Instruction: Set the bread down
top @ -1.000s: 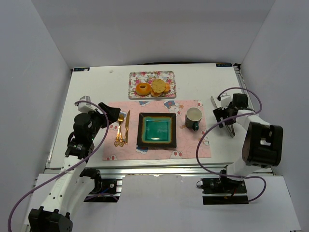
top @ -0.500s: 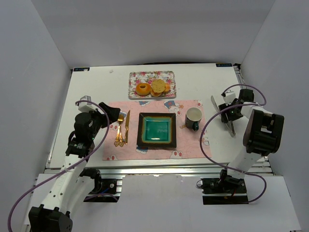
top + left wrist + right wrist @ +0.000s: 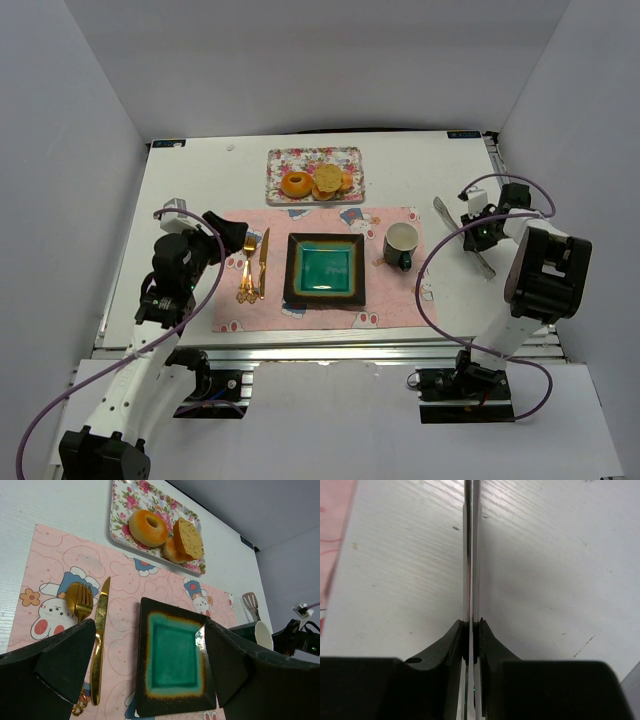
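Over at the far side of the table [image 3: 200,180], the bread lay on a floral tray [image 3: 275,160]: an orange-brown ring doughnut [image 3: 296,184] at its left, and beside it a flat oval tan-yellow piece [image 3: 328,178] tilted up against another small bun. Nearer the arms, a pink placemat [image 3: 390,300] carried a dark square plate [image 3: 325,240] with a green centre, a mug [image 3: 401,243] just to its right, and a gold fork [image 3: 246,270] and knife [image 3: 263,262] side by side to its left. The left pincer [image 3: 233,236] hung released, jaws spread wide, over the placemat's left part near the cutlery, grasping nothing. The right pincer [image 3: 471,627] was clenched on the thin metal arms of a pair of tongs, on the bare table right of the mug, well apart from the tray.
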Robot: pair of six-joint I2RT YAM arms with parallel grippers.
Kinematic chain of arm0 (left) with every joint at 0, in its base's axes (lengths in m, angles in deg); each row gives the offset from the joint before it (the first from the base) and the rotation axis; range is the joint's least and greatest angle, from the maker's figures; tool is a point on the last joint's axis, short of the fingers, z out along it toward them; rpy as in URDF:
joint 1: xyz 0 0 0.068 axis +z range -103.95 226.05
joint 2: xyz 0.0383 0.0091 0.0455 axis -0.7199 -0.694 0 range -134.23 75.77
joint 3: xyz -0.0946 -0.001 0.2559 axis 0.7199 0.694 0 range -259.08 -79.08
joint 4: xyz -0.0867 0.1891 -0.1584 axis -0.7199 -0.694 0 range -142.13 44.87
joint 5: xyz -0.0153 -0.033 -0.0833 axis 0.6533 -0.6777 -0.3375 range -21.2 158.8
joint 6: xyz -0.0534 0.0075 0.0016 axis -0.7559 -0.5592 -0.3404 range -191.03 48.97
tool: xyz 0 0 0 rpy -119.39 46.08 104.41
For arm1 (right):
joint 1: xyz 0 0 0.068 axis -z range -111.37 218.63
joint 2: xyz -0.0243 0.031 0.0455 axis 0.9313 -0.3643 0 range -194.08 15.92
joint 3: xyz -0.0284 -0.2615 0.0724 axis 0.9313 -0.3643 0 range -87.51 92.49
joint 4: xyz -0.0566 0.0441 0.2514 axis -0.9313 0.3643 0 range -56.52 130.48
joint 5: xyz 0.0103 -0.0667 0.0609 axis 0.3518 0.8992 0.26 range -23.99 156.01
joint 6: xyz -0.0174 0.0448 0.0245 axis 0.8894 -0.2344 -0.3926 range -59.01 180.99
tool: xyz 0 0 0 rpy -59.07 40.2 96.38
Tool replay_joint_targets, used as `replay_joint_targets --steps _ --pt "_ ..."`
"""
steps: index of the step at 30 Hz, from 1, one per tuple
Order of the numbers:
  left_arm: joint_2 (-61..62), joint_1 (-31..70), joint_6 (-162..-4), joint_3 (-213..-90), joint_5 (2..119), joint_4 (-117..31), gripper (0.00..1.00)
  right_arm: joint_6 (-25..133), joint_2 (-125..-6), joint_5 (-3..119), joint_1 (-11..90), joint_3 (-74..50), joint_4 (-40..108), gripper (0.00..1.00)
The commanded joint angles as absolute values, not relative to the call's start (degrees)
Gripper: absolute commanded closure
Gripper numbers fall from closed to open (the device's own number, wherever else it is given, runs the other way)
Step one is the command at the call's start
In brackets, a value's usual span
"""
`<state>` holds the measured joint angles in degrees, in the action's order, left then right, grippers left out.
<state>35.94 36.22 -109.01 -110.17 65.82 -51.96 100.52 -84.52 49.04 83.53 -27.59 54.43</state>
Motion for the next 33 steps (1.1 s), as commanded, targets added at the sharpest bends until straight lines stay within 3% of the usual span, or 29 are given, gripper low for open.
replay_joint_targets --steps 1,5,15,20,33 --pt "37.2 36.3 -109.4 -110.5 66.8 -51.4 0.02 101.7 -78.8 42.7 81.8 -20.9 61.6 0.81" --pt "37.1 36.3 -109.7 -110.7 66.9 -51.2 0.02 99.8 -77.2 39.8 77.2 -10.4 66.1 0.7" --pt "38.2 36.3 -110.2 -111.4 67.0 -52.4 0.02 98.7 -80.3 39.1 61.6 4.1 70.7 0.64" --pt "39.4 36.2 -110.7 -111.1 67.4 -52.8 0.02 102.1 -80.0 41.0 55.1 5.5 70.7 0.62" --pt "39.7 36.3 -111.3 -110.7 67.2 -52.7 0.02 112.7 -75.9 52.7 43.6 -5.3 62.1 0.6"
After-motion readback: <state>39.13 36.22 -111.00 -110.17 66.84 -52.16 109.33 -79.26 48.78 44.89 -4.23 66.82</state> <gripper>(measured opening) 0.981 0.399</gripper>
